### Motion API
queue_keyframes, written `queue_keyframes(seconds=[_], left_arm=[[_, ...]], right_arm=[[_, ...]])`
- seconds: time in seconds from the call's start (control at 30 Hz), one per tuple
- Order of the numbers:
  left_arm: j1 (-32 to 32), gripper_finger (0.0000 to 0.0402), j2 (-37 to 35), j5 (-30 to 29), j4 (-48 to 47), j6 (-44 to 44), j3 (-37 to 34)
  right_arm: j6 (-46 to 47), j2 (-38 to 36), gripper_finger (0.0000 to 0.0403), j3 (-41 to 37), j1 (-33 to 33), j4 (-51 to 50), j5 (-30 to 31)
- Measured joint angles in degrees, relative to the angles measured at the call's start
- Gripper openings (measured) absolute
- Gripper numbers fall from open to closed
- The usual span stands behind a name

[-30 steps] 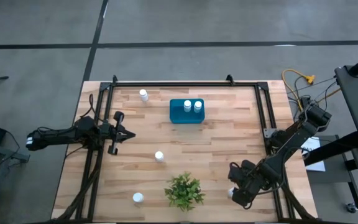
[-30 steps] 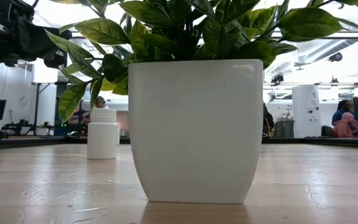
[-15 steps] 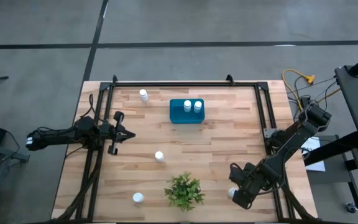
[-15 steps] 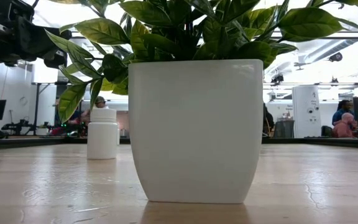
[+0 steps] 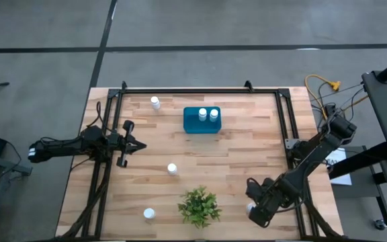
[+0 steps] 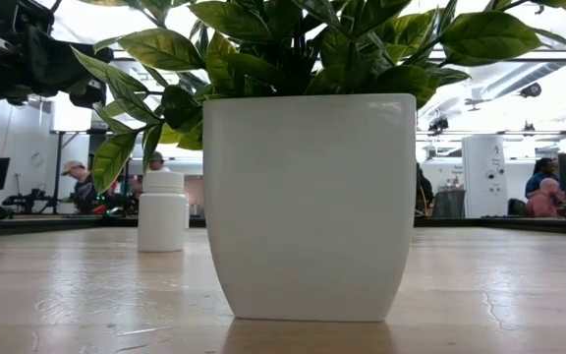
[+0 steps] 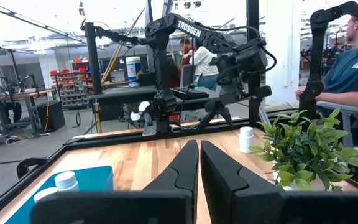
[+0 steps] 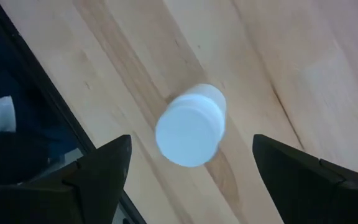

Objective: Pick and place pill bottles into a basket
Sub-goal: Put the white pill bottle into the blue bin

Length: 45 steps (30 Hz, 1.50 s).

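Observation:
The teal basket (image 5: 193, 125) stands on the table's far middle with two white pill bottles (image 5: 207, 115) upright in it. Other bottles stand upright on the wood at the far left (image 5: 154, 102), the middle (image 5: 172, 169) and the near left (image 5: 149, 214). One more bottle (image 8: 191, 127) stands near the table's near right corner. My right gripper (image 8: 191, 144) hangs open above it, pointing steeply down, a finger on either side and clear of it. My left gripper (image 5: 137, 144) waits shut at the table's left side, level.
A leafy plant in a white pot (image 5: 199, 206) stands at the near middle, just left of my right gripper; it fills the low view (image 6: 308, 202). A black frame (image 5: 282, 128) runs round the table. A seated person (image 7: 353, 62) is beyond the near edge.
My right gripper has turned a little about its wrist above the bottle at the near right corner while staying over the same spot. The bottles and the basket stand as before.

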Motion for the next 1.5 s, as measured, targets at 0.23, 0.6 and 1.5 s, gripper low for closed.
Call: queue_keyframes(seconds=[0.23, 0.6, 1.5], left_arm=[[0.0, 0.0002, 0.0, 0.0, 0.0, 0.0, 0.0], [0.0, 0.0002, 0.0, 0.0, 0.0, 0.0, 0.0], [0.0, 0.0002, 0.0, 0.0, 0.0, 0.0, 0.0]], right_arm=[[-3.5, 4.2, 0.0325, 5.9, -0.6, -8.2, 0.2], [-5.9, 10.3, 0.0325, 10.5, -0.8, -10.5, 0.2], [-6.1, 10.4, 0.0159, 6.9, -0.8, -10.2, 0.2]])
